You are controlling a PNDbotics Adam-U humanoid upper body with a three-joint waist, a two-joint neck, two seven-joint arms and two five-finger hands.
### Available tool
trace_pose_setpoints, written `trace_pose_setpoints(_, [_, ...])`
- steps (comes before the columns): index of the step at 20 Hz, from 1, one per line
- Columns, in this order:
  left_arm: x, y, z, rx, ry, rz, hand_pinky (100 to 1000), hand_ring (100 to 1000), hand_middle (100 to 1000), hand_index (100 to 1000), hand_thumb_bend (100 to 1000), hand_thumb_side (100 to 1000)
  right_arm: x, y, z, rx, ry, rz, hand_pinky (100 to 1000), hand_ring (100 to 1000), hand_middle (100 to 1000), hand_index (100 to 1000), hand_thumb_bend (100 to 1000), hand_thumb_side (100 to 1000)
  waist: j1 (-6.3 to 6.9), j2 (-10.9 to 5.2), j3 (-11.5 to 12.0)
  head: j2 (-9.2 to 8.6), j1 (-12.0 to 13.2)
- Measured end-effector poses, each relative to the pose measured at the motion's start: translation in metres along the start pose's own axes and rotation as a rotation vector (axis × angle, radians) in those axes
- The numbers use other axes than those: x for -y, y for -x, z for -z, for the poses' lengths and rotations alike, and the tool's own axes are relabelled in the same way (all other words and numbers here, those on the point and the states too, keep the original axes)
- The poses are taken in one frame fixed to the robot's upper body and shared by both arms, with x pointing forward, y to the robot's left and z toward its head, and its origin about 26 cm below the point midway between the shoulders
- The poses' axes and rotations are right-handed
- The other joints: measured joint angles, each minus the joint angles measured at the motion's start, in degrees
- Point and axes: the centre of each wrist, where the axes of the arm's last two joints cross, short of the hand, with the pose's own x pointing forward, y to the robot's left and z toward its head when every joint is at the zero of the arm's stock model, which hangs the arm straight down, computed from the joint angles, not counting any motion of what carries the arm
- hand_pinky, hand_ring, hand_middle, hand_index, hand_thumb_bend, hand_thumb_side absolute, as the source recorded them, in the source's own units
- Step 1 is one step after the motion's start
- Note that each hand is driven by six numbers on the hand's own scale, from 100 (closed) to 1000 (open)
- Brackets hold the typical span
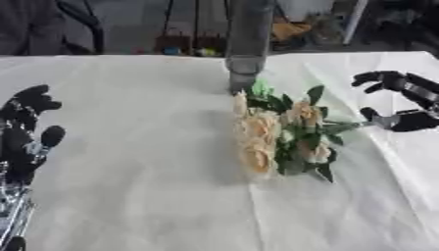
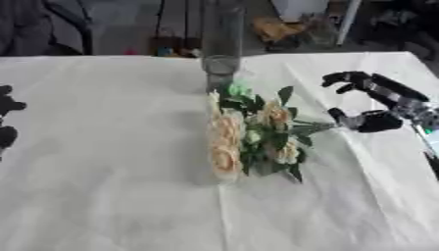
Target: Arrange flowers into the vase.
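A tall clear glass vase (image 1: 247,49) stands upright at the far middle of the table. Just in front of it a bunch of cream and peach flowers (image 1: 273,135) with green leaves lies flat on the white cloth, its stems (image 1: 350,126) pointing right. My right hand (image 2: 390,103) hovers at the stem ends, open. Its fingers arch above and its thumb (image 2: 370,121) sits low, touching or nearly touching the stem tips. My left hand (image 1: 26,127) rests open at the left edge, fingers up, far from the flowers.
A white cloth (image 1: 129,186) with soft creases covers the whole table. Behind the far edge are dark furniture, chair legs and small coloured items.
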Motion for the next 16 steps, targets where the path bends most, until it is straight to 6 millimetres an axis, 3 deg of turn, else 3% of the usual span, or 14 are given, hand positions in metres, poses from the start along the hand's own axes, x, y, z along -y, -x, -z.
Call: trace_pose_setpoints(16, [0.0, 0.0, 0.0, -0.002, 0.003, 0.0, 925, 671, 756, 645, 1000, 498, -0.024, 0.009, 0.01, -0.027, -0.055, 0.004, 813, 942, 809, 940, 214, 226, 0.05, 0.0, 0.5, 0.02, 0.0])
